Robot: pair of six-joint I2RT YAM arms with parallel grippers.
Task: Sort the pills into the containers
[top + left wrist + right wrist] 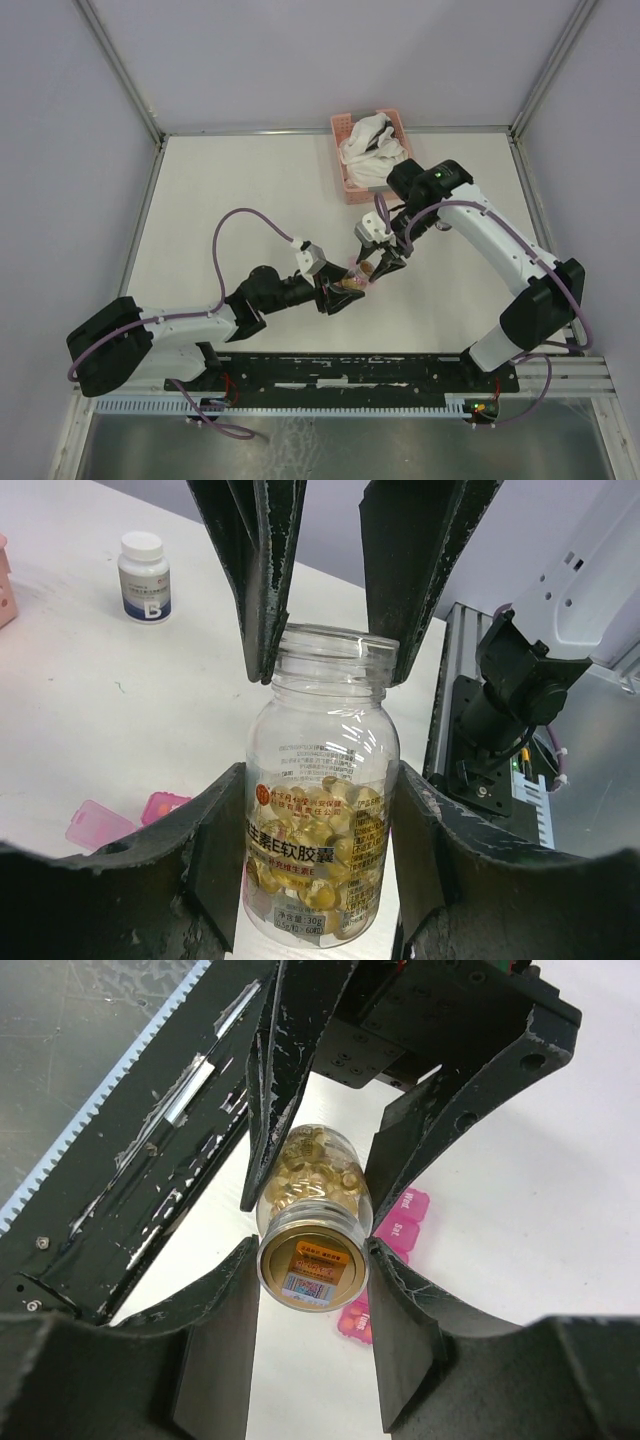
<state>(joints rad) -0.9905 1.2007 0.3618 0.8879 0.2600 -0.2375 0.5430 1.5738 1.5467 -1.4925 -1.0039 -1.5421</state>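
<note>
The clear round jar (320, 730) holds the yellow-orange pills (315, 840) as an amber mass in its lower half. My left gripper (320, 790) is shut on the jar's body. My right gripper (313, 1260) is shut on the jar's top end (312, 1270), which shows a gold seal with a label. In the top view both grippers (345, 290) (385, 262) meet at the jar (354, 279) above the table's middle. The magenta-pink compartment strip (402, 1222) lies on the table under the jar, partly hidden; it also shows in the left wrist view (100, 825).
A white-capped white bottle (144, 577) stands on the table beyond the jar. A pink lattice basket (347, 170) with white cloth sits at the table's far edge. The arms' black mounting rail (360, 370) runs along the near edge.
</note>
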